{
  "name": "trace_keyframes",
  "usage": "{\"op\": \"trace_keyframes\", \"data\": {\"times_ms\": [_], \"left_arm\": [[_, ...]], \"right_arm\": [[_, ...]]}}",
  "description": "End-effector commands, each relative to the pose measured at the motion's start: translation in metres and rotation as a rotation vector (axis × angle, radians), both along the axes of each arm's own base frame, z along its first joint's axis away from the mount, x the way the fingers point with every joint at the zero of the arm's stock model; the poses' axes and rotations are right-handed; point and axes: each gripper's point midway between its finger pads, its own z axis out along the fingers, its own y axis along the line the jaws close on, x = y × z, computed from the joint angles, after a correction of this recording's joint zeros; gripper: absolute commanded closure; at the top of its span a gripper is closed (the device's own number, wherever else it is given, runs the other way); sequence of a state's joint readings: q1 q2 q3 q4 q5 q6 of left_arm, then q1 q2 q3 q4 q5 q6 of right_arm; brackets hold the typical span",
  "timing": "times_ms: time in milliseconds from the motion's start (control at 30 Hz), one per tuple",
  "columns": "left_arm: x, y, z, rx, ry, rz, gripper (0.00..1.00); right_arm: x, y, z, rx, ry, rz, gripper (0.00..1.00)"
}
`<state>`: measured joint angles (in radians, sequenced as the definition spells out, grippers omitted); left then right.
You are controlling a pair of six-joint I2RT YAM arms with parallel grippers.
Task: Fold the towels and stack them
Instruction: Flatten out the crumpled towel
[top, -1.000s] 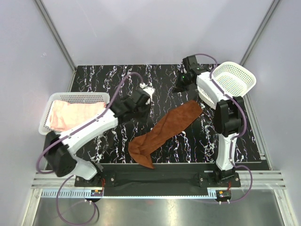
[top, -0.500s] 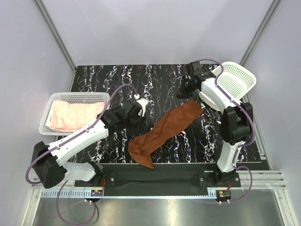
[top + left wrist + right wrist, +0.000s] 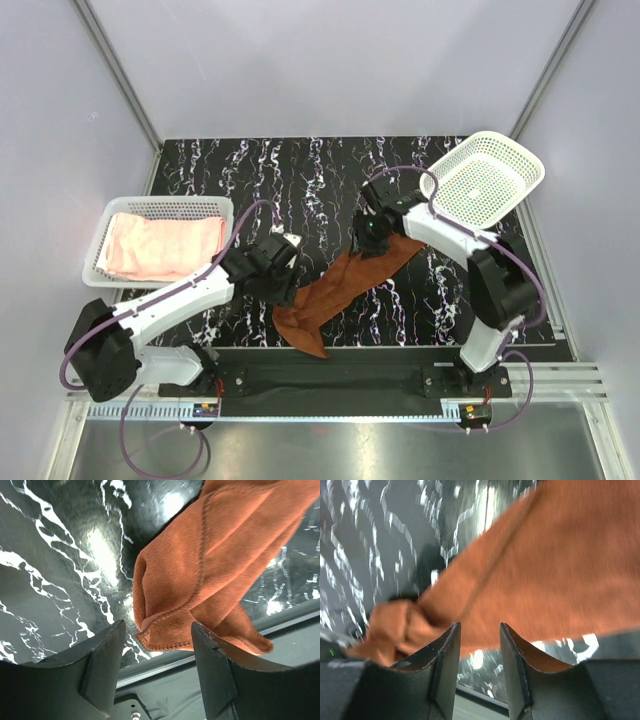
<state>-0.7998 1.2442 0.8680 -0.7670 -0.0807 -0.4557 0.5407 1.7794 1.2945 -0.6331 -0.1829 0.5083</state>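
Evidently the grasping step: the rust-brown towel (image 3: 345, 285) lies rumpled, lower centre of the top view, on the counter (image 3: 300, 180). The left jaws and right jaws stand spread, empty, over its near end and middle. Next, each must pinch a corner cleanly.

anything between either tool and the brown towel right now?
Nothing visible. In the wrist views the left tool hangs open over the near folded end of the rust-brown towel, and the right tool is open over its middle part. No other object lies between.
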Motion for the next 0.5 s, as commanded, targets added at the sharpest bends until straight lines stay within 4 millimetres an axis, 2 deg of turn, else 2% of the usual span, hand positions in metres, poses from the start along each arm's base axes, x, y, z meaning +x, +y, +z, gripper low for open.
{"op": "trace_keyframes", "data": {"times_ms": [0,33,100,133,200,233,267,300,400,467], "left_arm": [[0.008,-0.005,-0.008,-0.033,-0.006,0.063,0.4],[0.006,-0.009,-0.009,-0.053,0.009,0.051,0.41],[0.007,-0.013,-0.011,-0.068,0.022,0.058,0.46],[0.007,-0.015,-0.01,-0.075,0.027,0.056,0.49],[0.009,-0.014,-0.008,-0.067,0.027,0.065,0.61],[0.01,-0.013,-0.008,-0.063,0.024,0.069,0.65],[0.011,-0.012,-0.007,-0.061,0.023,0.069,0.72],[0.012,-0.011,-0.007,-0.06,0.028,0.074,0.84],[0.012,-0.01,-0.008,-0.073,0.05,0.071,1.0],[0.01,-0.012,-0.008,-0.089,0.075,0.065,1.0]], "right_arm": [[-0.007,0.002,0.052,0.097,-0.221,0.106,0.55],[-0.024,0.007,0.059,0.147,-0.262,0.15,0.55],[-0.042,0.012,0.063,0.205,-0.286,0.177,0.53],[-0.062,0.019,0.062,0.269,-0.298,0.22,0.53],[-0.078,0.027,0.062,0.321,-0.319,0.244,0.52],[-0.093,0.025,0.055,0.333,-0.313,0.258,0.52],[-0.108,0.033,0.054,0.357,-0.311,0.289,0.52],[-0.115,0.036,0.053,0.374,-0.319,0.298,0.52],[-0.147,0.051,0.04,0.393,-0.386,0.371,0.48],[-0.153,0.058,0.033,0.403,-0.448,0.382,0.43]]}}
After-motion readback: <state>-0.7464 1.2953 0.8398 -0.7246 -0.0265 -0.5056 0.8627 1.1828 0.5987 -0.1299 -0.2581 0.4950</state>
